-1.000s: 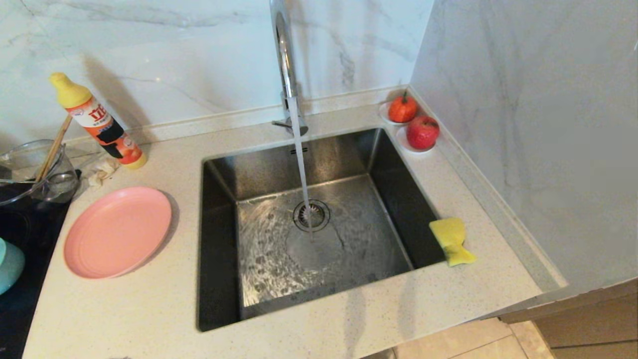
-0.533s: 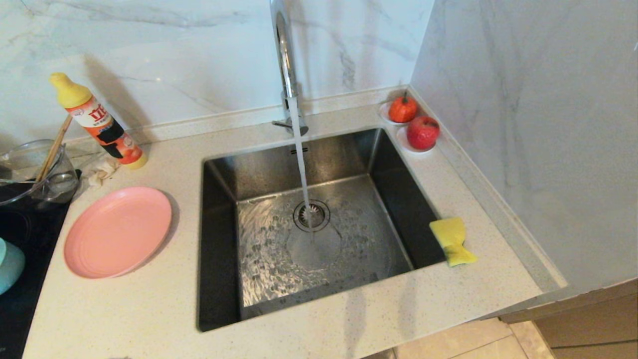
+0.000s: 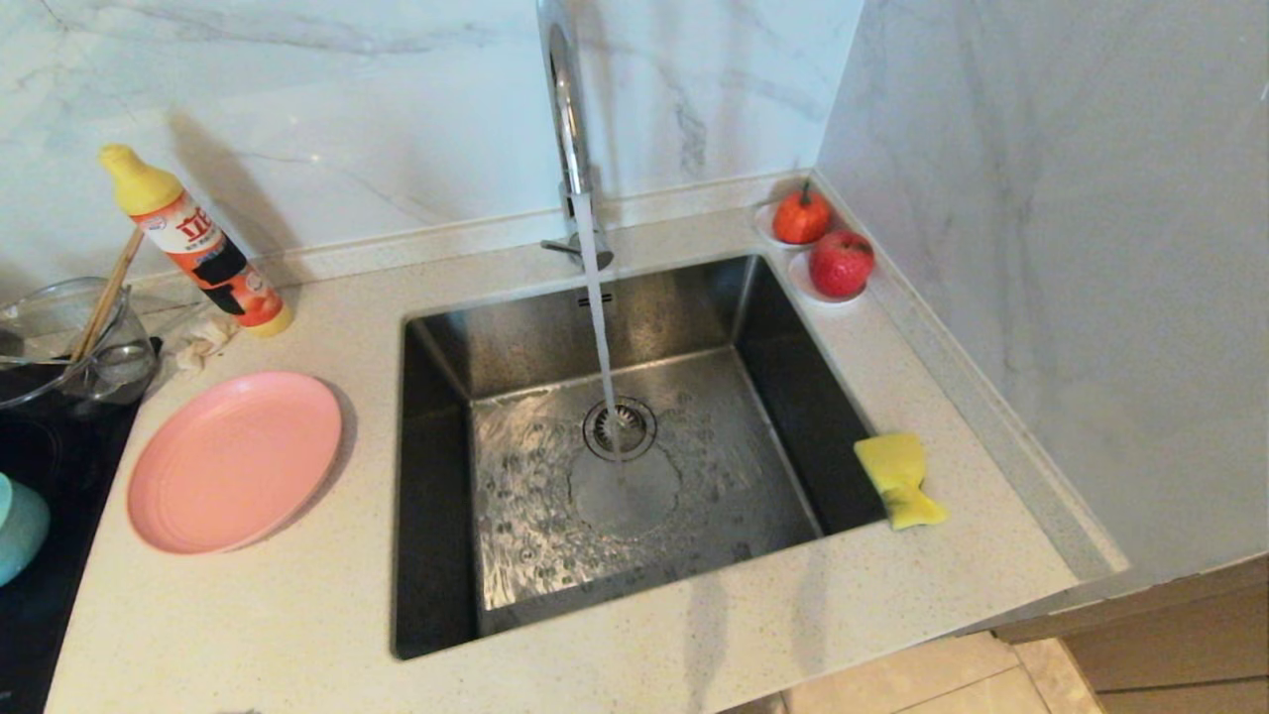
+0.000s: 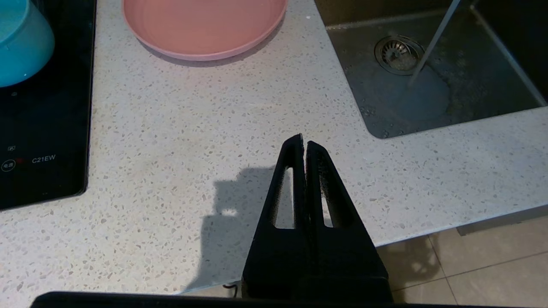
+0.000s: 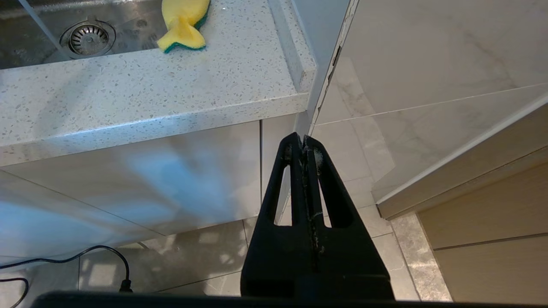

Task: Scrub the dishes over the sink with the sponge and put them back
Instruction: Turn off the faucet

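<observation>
Now, near to far, from the robot's side:

Left gripper (image 4: 303,143): it hangs over the front edge of the bench (image 4: 214,128), jaws closed and holding nothing; not seen in the head view.

Right gripper (image 5: 303,143): it hangs lower, in front of the cabinet below the bench, jaws closed and empty.

Sponge (image 3: 899,479): yellow, bent in the middle, lying on the bench at the right rim of the sink (image 3: 436,476), partly over the edge; a thin green layer shows under it in the right wrist view.

Pink plate (image 3: 235,459): flat on the bench, left of the sink, nothing on it.

Teal bowl (image 3: 20,526): far left, on the black cooktop (image 4: 43,128), only partly seen.

Tap (image 3: 567,119): water runs down to the drain.

Behind: a detergent bottle (image 3: 193,243), a glass bowl (image 3: 69,342) with chopsticks, two red fruits (image 3: 841,263) in the corner.

Step in hand, as I judge: the scrubbing is over; the plate and the sponge are put back.

How to do well: open the right jaws before coming down, take the sponge at its thick part on the bench, not the overhanging end, so it does not slip into the sink.
</observation>
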{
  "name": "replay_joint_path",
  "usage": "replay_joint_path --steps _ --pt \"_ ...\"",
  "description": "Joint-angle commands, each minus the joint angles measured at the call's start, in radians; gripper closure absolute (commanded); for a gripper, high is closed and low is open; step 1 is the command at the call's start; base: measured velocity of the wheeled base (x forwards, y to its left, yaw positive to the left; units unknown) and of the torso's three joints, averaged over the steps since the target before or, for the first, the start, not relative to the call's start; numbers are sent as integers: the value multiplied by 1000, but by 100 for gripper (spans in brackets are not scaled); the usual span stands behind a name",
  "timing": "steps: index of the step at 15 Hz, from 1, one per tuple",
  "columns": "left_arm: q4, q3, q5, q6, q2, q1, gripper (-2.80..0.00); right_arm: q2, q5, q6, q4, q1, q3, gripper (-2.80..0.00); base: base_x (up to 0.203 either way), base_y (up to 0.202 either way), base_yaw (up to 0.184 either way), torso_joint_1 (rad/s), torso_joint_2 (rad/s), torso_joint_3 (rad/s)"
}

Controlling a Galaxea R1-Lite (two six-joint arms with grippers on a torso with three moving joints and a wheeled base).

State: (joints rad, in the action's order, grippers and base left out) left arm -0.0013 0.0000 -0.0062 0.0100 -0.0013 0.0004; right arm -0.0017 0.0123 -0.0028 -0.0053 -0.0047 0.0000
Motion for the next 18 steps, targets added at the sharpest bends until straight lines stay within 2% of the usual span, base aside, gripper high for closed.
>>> replay_joint_path --steps 1,13,16,18 --pt "0 0 0 -1 0 0 0 5 0 0 -1 0 0 0 0 0 0 0 0 0" --pt "-2 0 0 -1 0 1 0 5 0 0 -1 0 0 0 0 0 0 0 0 0" --pt "3 0 0 17 0 1 0 5 0 0 -1 0 0 0 0 0 0 0 0 0" --pt "11 -34 -13 70 1 1 0 3 0 0 -1 0 0 0 0 0 0 0 0 0"
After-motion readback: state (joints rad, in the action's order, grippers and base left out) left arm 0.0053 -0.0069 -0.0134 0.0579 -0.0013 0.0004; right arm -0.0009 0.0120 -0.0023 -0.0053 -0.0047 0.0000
